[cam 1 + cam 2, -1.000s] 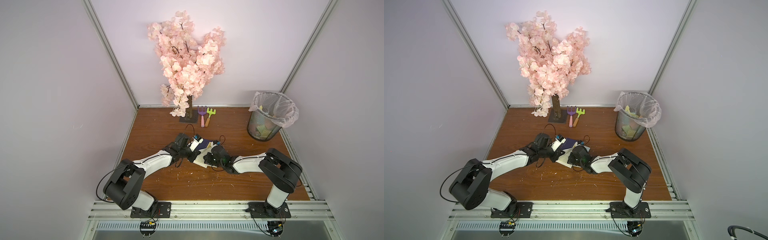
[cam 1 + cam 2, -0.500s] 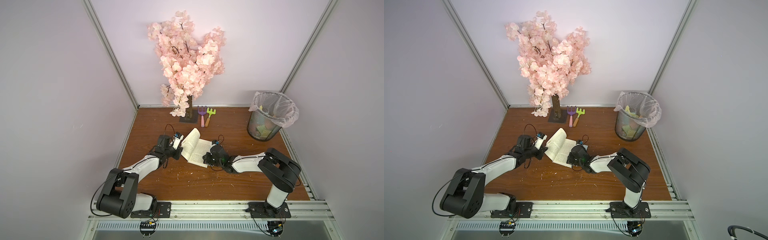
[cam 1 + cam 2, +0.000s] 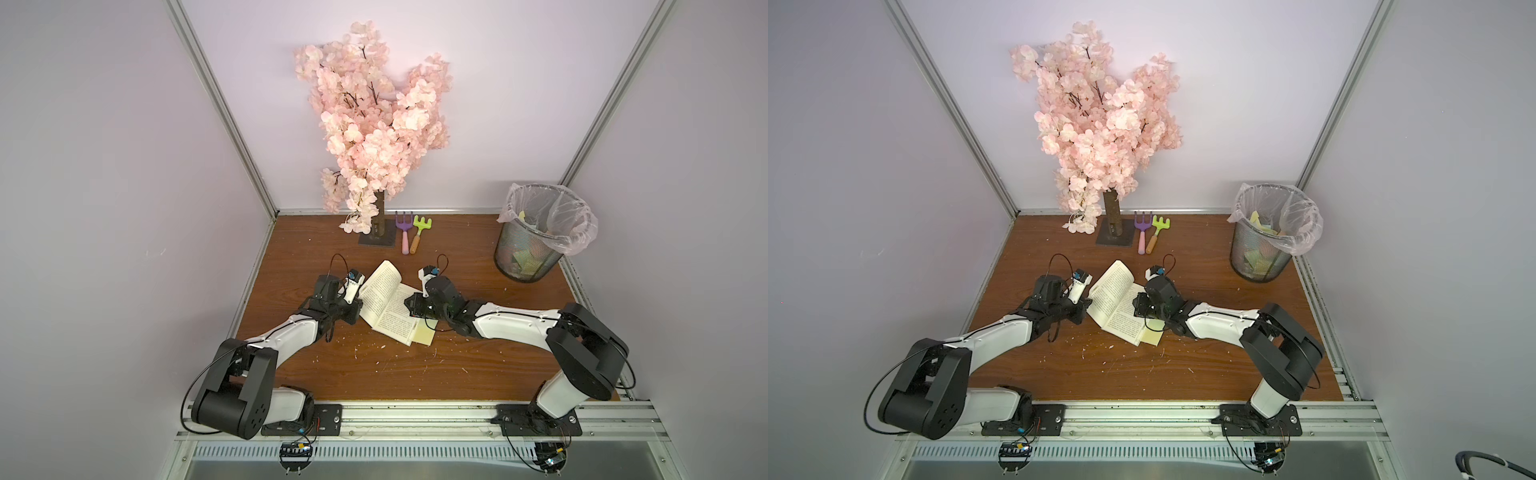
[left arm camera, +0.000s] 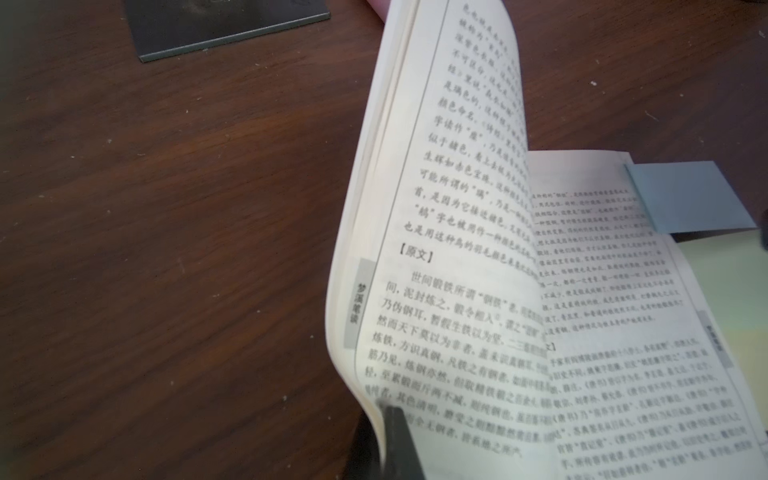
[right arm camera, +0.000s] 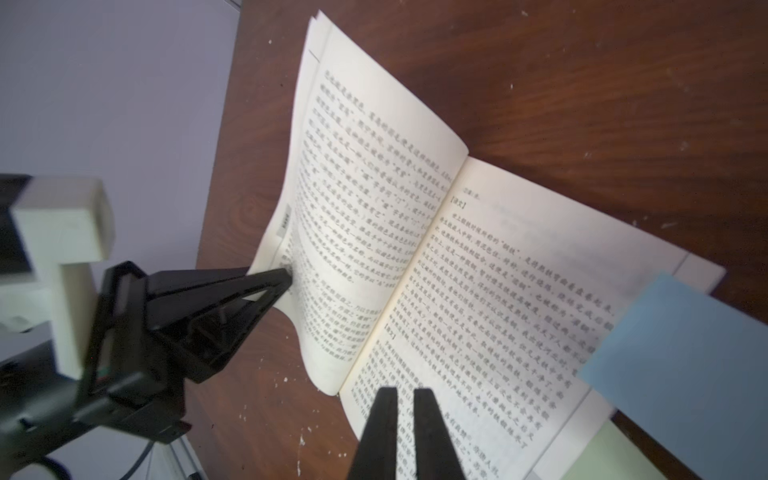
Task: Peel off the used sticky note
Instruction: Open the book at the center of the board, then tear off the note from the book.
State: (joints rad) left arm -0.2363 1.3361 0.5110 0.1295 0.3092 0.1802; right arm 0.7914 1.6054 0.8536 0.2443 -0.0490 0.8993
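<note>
A paperback book (image 3: 384, 297) lies open in the middle of the wooden table (image 3: 374, 374). A blue sticky note (image 5: 681, 374) sticks out past the edge of its flat right page, also seen in the left wrist view (image 4: 690, 197). A pale green note (image 3: 424, 334) pokes out under the book's near corner. My left gripper (image 5: 286, 276) is shut on the outer edge of the left pages (image 4: 457, 208) and holds them lifted and curved. My right gripper (image 5: 405, 392) hovers over the right page, fingers a narrow gap apart, nothing between them. In both top views it hides the blue note.
A mesh waste bin (image 3: 536, 245) with a plastic liner and discarded notes stands at the back right. A pink blossom tree on a dark base plate (image 3: 376, 241) and two toy rakes (image 3: 409, 235) stand behind the book. Small paper crumbs dot the table.
The book was partly open with both grippers on it. My left gripper has swung the cover and left pages open to the left. My right gripper's fingers have parted slightly.
</note>
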